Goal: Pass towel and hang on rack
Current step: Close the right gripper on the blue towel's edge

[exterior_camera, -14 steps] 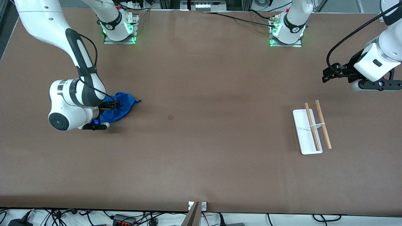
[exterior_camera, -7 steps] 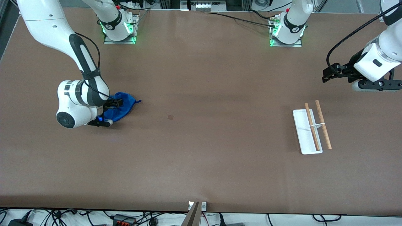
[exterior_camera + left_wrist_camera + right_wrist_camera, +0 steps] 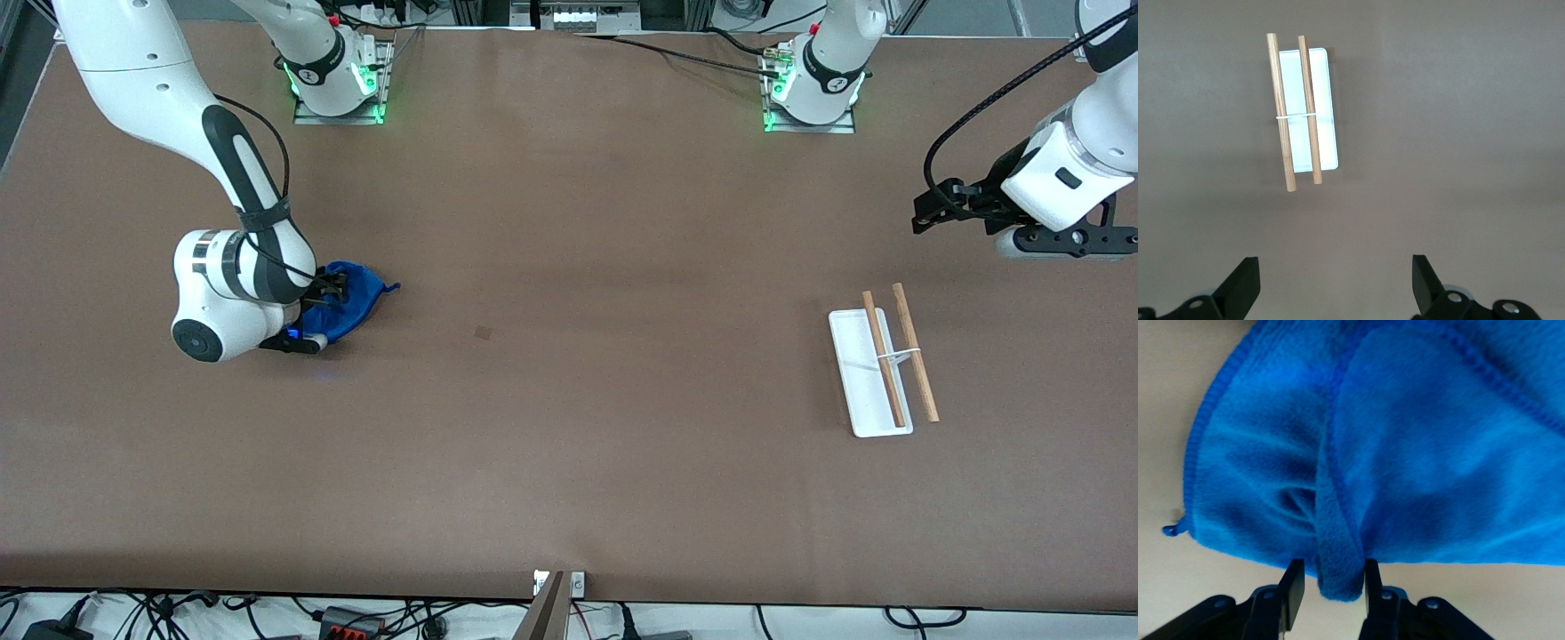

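The blue towel (image 3: pixel 354 302) lies crumpled on the brown table at the right arm's end. My right gripper (image 3: pixel 325 293) is down at the towel's edge. In the right wrist view its fingers stand narrowly apart (image 3: pixel 1331 583) on either side of a raised fold of the towel (image 3: pixel 1405 453). One finger touches the fold and a small gap shows at the other. The rack (image 3: pixel 880 369), a white tray base with two wooden rods, stands toward the left arm's end and also shows in the left wrist view (image 3: pixel 1305 113). My left gripper (image 3: pixel 925 213) (image 3: pixel 1335 280) waits open and empty above the table beside the rack.
A small dark mark (image 3: pixel 483 332) lies on the table between towel and rack. The arm bases (image 3: pixel 342 80) stand along the table's edge farthest from the front camera. Cables run past that edge.
My right arm has shifted toward the towel and lowered, bringing its fingers around the towel's fold. The towel, rack and left arm have not moved.
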Tool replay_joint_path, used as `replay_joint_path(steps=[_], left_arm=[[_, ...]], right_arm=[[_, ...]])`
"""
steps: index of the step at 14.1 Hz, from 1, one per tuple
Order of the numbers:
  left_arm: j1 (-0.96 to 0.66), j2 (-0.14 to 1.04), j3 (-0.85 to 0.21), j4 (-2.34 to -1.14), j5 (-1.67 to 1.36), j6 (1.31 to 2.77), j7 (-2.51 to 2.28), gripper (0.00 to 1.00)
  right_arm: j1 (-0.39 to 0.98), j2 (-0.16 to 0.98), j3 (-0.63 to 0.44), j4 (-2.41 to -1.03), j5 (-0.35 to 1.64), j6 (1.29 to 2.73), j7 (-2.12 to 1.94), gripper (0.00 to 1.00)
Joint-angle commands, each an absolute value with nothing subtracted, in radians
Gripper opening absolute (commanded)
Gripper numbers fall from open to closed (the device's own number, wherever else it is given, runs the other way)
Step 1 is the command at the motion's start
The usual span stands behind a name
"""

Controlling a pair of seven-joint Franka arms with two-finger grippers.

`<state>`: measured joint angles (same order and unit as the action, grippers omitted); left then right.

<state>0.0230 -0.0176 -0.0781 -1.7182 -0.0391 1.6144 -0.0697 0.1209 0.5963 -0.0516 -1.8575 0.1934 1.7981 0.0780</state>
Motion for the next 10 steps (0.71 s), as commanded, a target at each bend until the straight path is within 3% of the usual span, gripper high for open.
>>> replay_joint_path(steps=[1, 2, 7, 10], left_arm=[[0.025, -0.006, -0.075, -1.689, -0.051, 1.592, -0.061, 1.00], [0.025, -0.006, -0.075, -1.689, -0.051, 1.592, -0.061, 1.00], [0.025, -0.006, -0.074, -1.689, -0.051, 1.592, -0.061, 1.00], [0.025, -0.006, -0.074, -1.689, -0.051, 1.592, -0.061, 1.00]], right_arm=[[0.115, 0.583, -0.046, -1.858, 0.221, 1.779, 0.092, 0.09], [0.117, 0.581, -0.046, -1.858, 0.221, 1.779, 0.089, 0.00], [0.123, 0.566, -0.044, -1.832, 0.221, 1.754, 0.092, 0.00], [0.133, 0.558, -0.043, -1.602, 0.219, 1.478, 0.094, 0.00]])
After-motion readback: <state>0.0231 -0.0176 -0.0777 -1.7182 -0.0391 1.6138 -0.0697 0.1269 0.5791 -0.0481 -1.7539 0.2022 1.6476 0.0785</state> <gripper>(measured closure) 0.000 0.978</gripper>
